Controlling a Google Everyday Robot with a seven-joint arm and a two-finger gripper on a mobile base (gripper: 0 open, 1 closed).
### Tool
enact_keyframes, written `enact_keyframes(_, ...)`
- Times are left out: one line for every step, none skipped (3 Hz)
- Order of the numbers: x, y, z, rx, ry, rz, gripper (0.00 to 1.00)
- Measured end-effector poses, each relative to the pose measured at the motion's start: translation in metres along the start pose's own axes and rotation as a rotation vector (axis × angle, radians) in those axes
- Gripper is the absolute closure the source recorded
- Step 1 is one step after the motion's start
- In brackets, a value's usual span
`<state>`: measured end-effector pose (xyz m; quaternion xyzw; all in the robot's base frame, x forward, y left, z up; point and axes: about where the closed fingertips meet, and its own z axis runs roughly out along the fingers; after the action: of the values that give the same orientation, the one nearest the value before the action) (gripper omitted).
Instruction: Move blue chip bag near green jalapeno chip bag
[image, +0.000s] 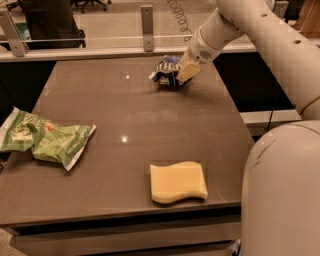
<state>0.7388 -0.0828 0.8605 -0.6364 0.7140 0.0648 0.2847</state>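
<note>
Crumpled navy foil, white lettering: blue bag (166, 71) ran left-right, far right; gripper (186, 73) pinched its right end.

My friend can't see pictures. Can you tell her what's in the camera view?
The robot's gripper holds the blue chip bag at the far side of a brown table, toward the right. The green jalapeno chip bag lies apart from it at the left edge, and a yellow sponge sits near the front edge.
</note>
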Motion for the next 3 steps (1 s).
enact_keyframes(-0.028, 0.017, -0.026, -0.018, -0.076, -0.053, 1.0)
enact_keyframes(-0.059, 0.048, -0.061, -0.06, -0.168, -0.114, 1.0)
enact_keyframes(-0.088, 0.092, -0.094, -0.13, -0.289, -0.175, 1.0)
